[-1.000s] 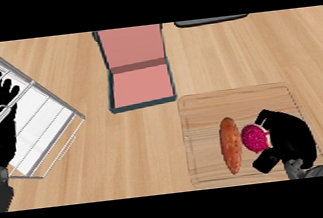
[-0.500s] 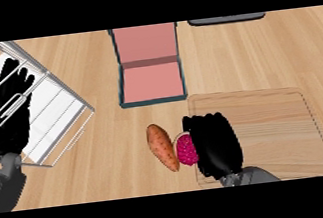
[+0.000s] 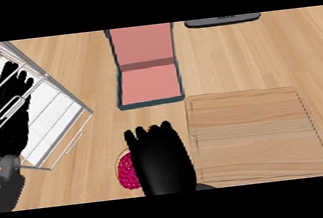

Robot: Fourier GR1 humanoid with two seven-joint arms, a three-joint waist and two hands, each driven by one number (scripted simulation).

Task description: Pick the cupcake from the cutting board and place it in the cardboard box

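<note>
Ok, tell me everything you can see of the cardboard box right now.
The cardboard box lies open on the wooden counter, just beyond the cutting board's far left corner. Its outside looks dark teal, its inside pinkish red. The lid is folded back away from the robot, joined at a darker hinge strip. The tray nearer the robot holds nothing visible. Nothing touches it; neither hand is at it.

Magenta cupcake (image 3: 126, 171), pink-lined cardboard box (image 3: 147, 82)
</note>
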